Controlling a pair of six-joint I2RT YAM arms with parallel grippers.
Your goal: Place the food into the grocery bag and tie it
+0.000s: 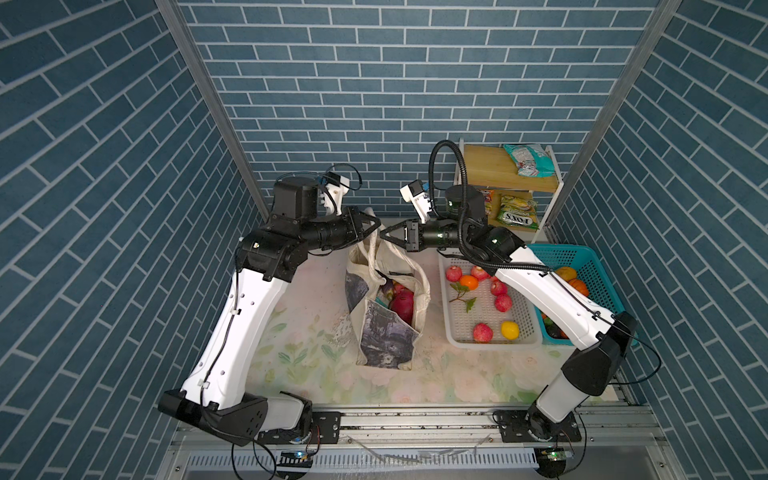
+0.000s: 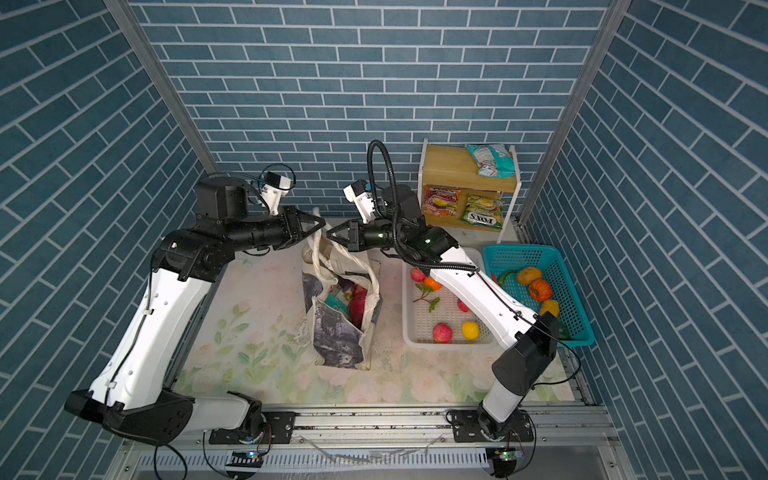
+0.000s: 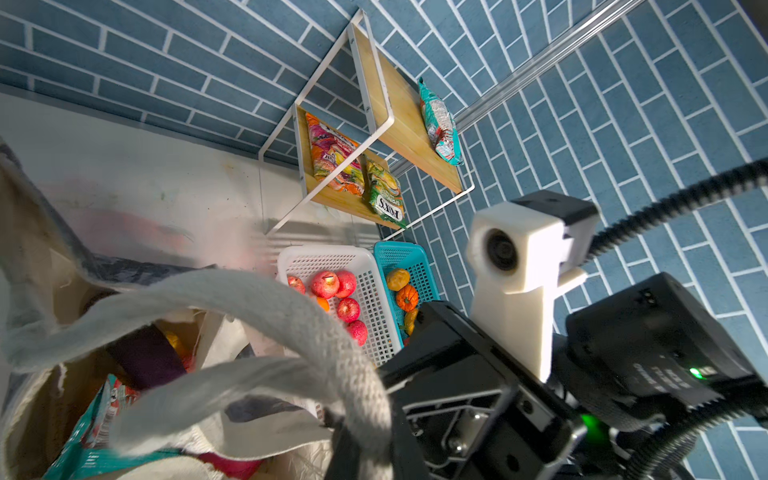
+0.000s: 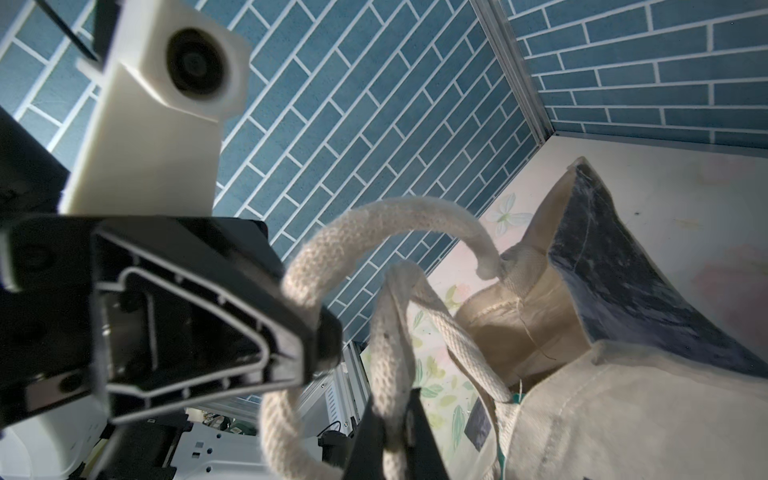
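The cream grocery bag (image 1: 388, 332) stands open in the middle of the table in both top views. Inside it lie a pink dragon fruit (image 1: 402, 305), a purple aubergine (image 1: 388, 286) and a teal packet (image 1: 380, 300). Its two long handles (image 1: 376, 253) rise to the grippers, which meet tip to tip above the bag's far end. My left gripper (image 1: 375, 226) (image 3: 365, 449) is opening at one handle (image 3: 332, 332). My right gripper (image 1: 385, 234) (image 4: 395, 424) is shut on the other handle (image 4: 390, 353). The two loops cross each other between the jaws.
To the right of the bag stands a white basket (image 1: 457, 328) with red apples (image 1: 482, 332), an orange (image 1: 469, 282) and a yellow fruit (image 1: 510, 329). A teal basket (image 1: 590, 266) with produce stands beyond it. A wooden shelf (image 1: 490, 166) with snack packets (image 1: 530, 160) stands at the back right.
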